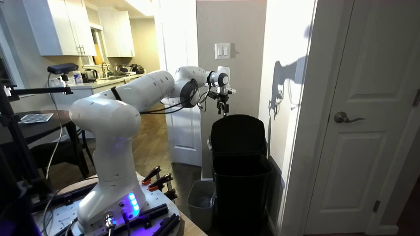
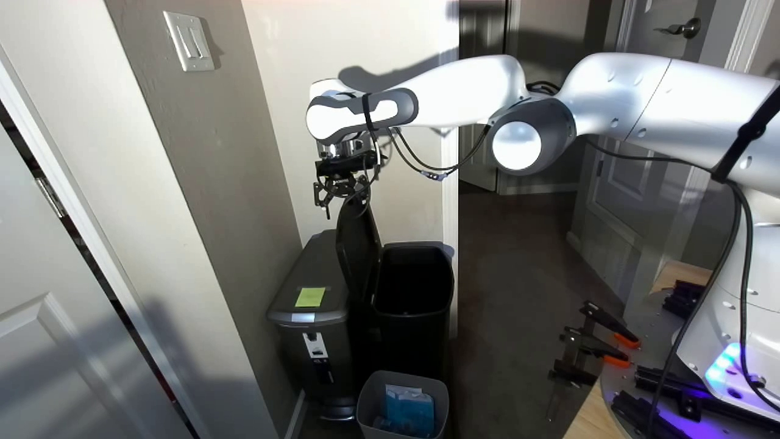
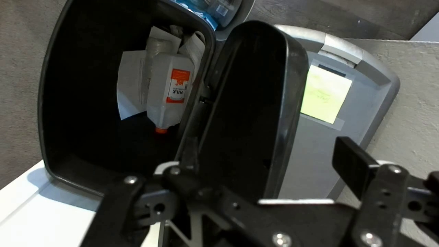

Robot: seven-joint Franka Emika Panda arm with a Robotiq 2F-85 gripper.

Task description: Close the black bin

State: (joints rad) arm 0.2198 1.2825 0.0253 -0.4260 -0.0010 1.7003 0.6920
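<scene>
The black bin (image 1: 241, 200) stands in a corner near the pale wall (image 2: 405, 207), just beside a grey bin (image 2: 329, 262) which carries a yellow-green note (image 2: 311, 297). The task is not yet done: the lid (image 2: 358, 250) of the black bin is raised on its hinge, leaning somewhat towards the grey bin. The mouth is open, so that the wrist view shows a milk jug (image 3: 168, 85) and some papers (image 3: 132, 82) inside.

The robot arm (image 2: 451, 91) holds the jaws, pointing down, at the upper edge of the lid. The jaws are spread wide and grip nothing. In the wrist view one jaw appears on the mouth side of the lid and the other over the grey bin; whether either one touches the lid, I cannot tell.

As I judge it, the step in hand is to place the jaws at the lid, and the closing itself is still to be made. The next move probably calls for bringing the jaw on the grey bin's side against the back of the lid, then sweeping it towards the mouth. To grip the edge first is also possible. Past the upright, the lid should fall by its own weight.
</scene>
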